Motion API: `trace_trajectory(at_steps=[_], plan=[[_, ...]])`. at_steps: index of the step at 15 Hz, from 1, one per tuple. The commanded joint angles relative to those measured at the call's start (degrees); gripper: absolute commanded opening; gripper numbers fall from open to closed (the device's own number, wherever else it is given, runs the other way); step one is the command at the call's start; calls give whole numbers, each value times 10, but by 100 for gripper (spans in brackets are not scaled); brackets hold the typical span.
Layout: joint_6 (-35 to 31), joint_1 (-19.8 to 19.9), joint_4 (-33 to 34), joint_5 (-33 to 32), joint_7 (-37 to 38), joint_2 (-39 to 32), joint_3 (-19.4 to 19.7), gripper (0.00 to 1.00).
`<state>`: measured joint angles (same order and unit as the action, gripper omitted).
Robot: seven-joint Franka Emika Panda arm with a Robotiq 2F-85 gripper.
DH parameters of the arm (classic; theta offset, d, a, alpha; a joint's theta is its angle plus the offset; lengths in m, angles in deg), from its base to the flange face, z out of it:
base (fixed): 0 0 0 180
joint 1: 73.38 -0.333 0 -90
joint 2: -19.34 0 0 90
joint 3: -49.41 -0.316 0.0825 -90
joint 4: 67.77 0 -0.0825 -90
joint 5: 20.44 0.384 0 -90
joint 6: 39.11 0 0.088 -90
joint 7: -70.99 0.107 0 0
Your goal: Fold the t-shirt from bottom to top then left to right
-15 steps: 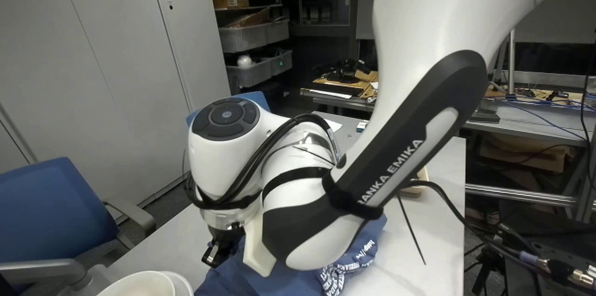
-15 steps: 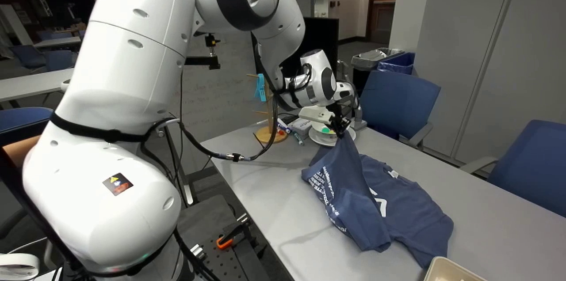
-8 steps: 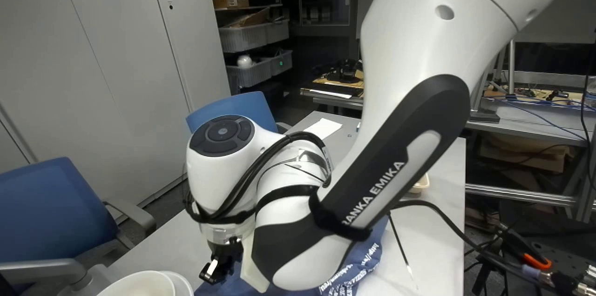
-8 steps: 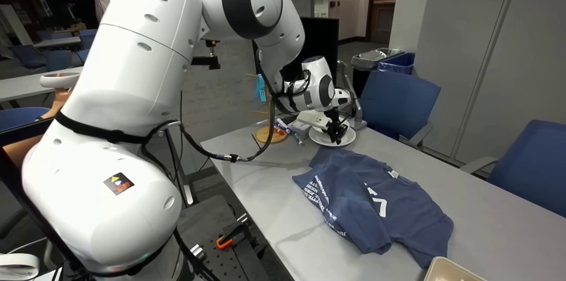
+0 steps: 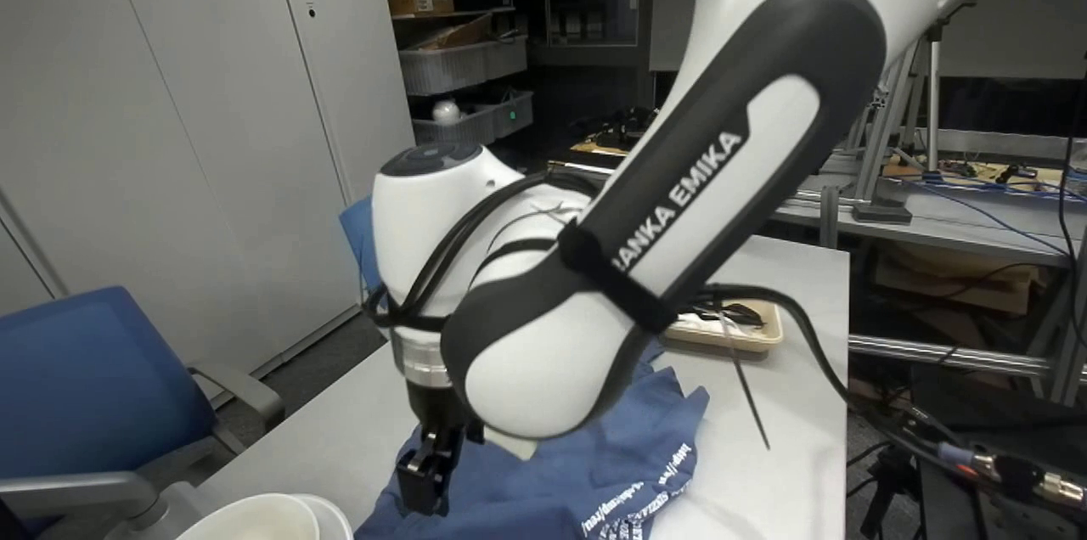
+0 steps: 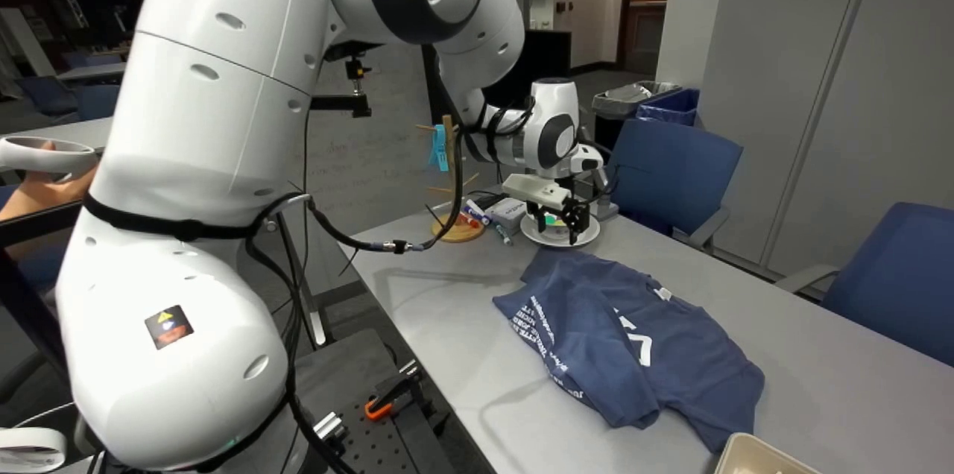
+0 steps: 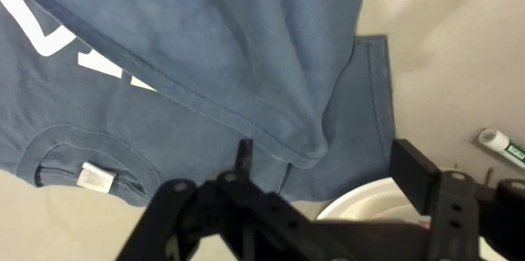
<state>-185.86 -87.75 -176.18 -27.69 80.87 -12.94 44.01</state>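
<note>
Shirt [image 6: 604, 362]: navy blue, lying on the grey table [image 6: 440, 317], its lower part doubled over the front; in an exterior view it spreads from the middle toward the right, some white lettering [image 6: 642, 349] showing past the fold.
Hem [image 7: 184, 96]: slants across the chest in my wrist view, from upper left to a corner near the right sleeve.
Sleeve [image 7: 365, 109]: pokes out beneath that corner.
Collar [image 7: 74, 136]: uncovered at lower left, a white tag [image 7: 96, 177] inside.
Gripper [image 7: 323, 150]: me, hanging above the shirt's far end, clear of the cloth.
Jaws: released, my fingers [image 7: 414, 175] spread wide.
Plate [image 6: 593, 230]: white, at the table's far end, just behind me in an exterior view.
Bowl [image 5: 255, 523]: white, at the near left in an exterior view, the plate's rim beside it.
Marker [image 7: 496, 141]: white-capped, right of the shirt in my wrist view, apart from it.
Tray [image 5: 739, 343]: tan, far right of the shirt in an exterior view, partly behind my arm [image 5: 645, 234].
Chairs [image 6: 667, 168]: blue, along the table's right side in an exterior view.
</note>
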Motion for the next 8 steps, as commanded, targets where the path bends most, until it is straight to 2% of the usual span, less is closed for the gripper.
trace_trajectory(at_steps=[1,4,8], plan=[[93,69,-48,67,-120,77,-46,100],[177,96,-63,91,-183,119,-43,100],[251,109,-90,79,-210,167,-23,100]])
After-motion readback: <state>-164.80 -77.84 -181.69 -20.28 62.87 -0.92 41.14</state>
